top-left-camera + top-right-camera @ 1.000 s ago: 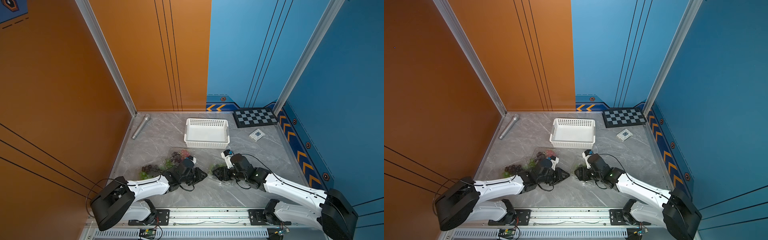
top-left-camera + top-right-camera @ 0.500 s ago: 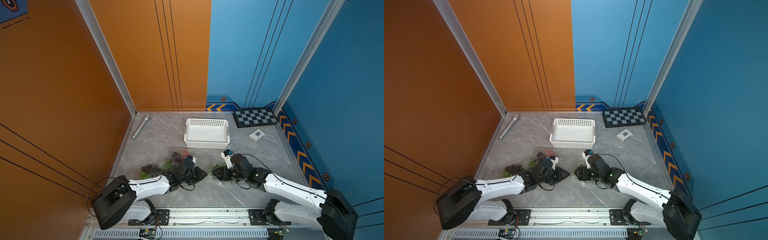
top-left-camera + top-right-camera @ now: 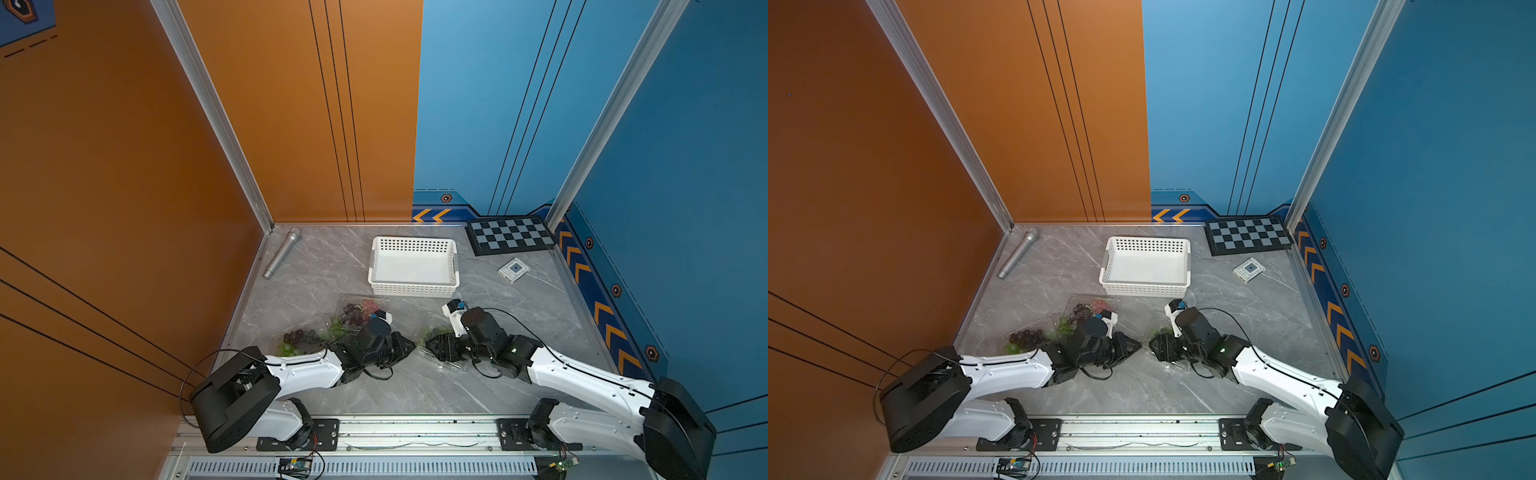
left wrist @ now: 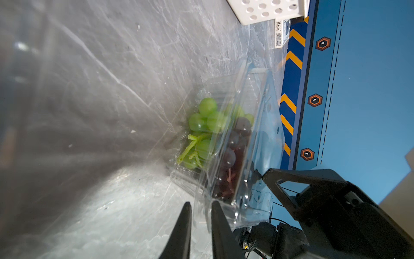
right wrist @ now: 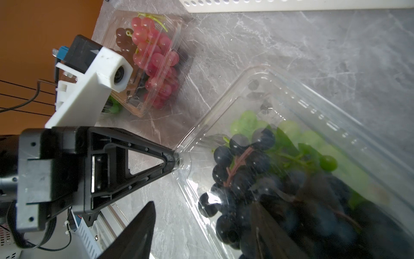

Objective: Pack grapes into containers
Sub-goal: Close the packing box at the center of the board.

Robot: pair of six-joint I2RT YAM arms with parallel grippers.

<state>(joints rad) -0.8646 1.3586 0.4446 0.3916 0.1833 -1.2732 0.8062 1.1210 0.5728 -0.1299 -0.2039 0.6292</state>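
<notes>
A clear container [image 3: 446, 361] [image 5: 298, 98] lies at the front middle of the table, with dark grapes [image 5: 242, 170] and green grapes [image 4: 206, 121] in it. My left gripper [image 3: 412, 347] [image 4: 200, 207] reaches it from the left, its jaws slightly open at the thin plastic corner flap [image 5: 182, 160]. From the right, my right gripper [image 3: 427, 345] [image 5: 202, 204] stands open across the container's near end. One finger [image 5: 139, 231] is over bare table and the other shows dimly through the plastic. Two more containers hold pink grapes [image 5: 154, 56] and dark grapes [image 3: 299, 337].
A white perforated basket [image 3: 413, 287] stands behind the containers. A grey microphone [image 3: 282, 253] lies at the back left by the orange wall. A checkerboard [image 3: 511, 235] and a small cased card [image 3: 514, 270] lie at the back right.
My left gripper's jaws have drawn closer together on the container's corner. My left arm has shifted a little to the right; neither my right arm nor the container has visibly shifted.
</notes>
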